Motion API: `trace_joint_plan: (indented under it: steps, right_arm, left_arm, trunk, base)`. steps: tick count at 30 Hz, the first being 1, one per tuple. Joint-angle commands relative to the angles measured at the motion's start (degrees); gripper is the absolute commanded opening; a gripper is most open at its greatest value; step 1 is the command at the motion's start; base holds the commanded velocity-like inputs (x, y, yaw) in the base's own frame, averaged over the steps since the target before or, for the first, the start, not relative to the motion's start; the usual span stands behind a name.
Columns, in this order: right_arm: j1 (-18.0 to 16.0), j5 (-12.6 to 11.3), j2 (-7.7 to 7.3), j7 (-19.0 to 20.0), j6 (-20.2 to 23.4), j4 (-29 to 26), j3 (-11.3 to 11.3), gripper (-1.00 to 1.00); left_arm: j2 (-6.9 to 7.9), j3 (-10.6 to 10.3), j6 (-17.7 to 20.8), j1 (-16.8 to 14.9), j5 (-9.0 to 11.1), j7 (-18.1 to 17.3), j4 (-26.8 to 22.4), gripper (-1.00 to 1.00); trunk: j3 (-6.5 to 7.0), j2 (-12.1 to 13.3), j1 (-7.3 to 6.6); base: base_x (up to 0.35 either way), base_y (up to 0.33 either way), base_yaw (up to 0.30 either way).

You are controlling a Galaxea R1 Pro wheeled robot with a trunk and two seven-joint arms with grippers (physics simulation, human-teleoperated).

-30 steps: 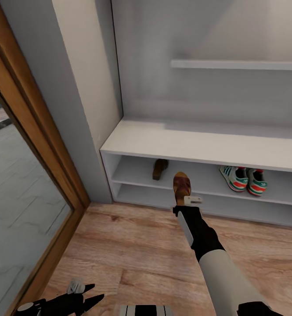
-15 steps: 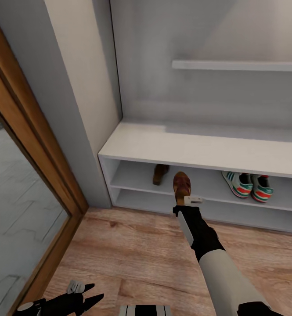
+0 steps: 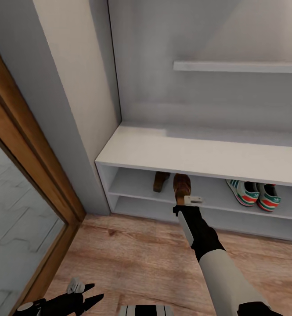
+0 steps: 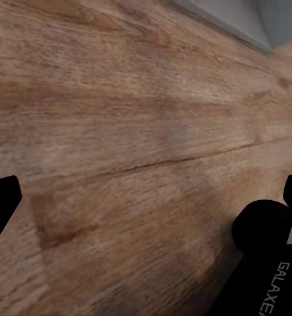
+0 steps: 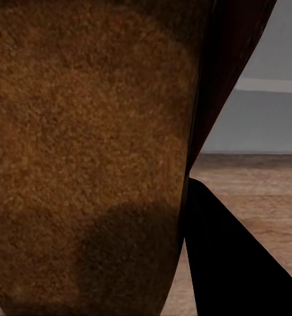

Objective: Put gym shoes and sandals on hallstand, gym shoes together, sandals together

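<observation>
My right gripper is shut on a brown sandal, holding it at the front of the hallstand's middle shelf, with its toe just under the top board. The sandal's brown sole lies against a black finger. The other sandal rests on that shelf, close to the left of the held one. Both gym shoes stand side by side further right on the same shelf. Low at the left, my left gripper hangs open over the corridor floor, with nothing between its fingers.
A grey wall shelf juts out above the bench top. A wood-framed glass door and a grey wall corner stand at the left. Wood-plank floor stretches between me and the rack.
The view has closed in on the rack. The held sandal has gone from in front of the shelf to under the top board, beside the other sandal. The left arm keeps its pose.
</observation>
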Motion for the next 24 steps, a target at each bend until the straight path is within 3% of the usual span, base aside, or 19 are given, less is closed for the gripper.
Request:
trace_joint_plan:
  steps: [1,10,24]
  right_arm:
    - [0.0,-0.5,0.00,-0.6,0.2,-0.1,0.1,-1.00]
    - [0.0,-0.4,0.00,-0.6,0.2,-0.1,0.0,-1.00]
    - [0.0,-0.3,0.00,-0.6,0.2,0.1,-0.1,-1.00]
  left_arm:
    - [-0.06,0.5,-0.1,0.0,-0.6,-0.3,0.0,1.00]
    - [-0.06,0.5,-0.1,0.0,-0.6,-0.3,0.0,1.00]
    - [-0.06,0.5,-0.1,0.0,-0.6,-0.3,0.0,1.00]
  trunk:
    - [-0.04,0.0,0.00]
    - [-0.04,0.0,0.00]
    - [-0.04,0.0,0.00]
  base:
    - [0.198,0.000,0.000]
    - [0.287,0.000,0.000]
    - [0.074,0.000,0.000]
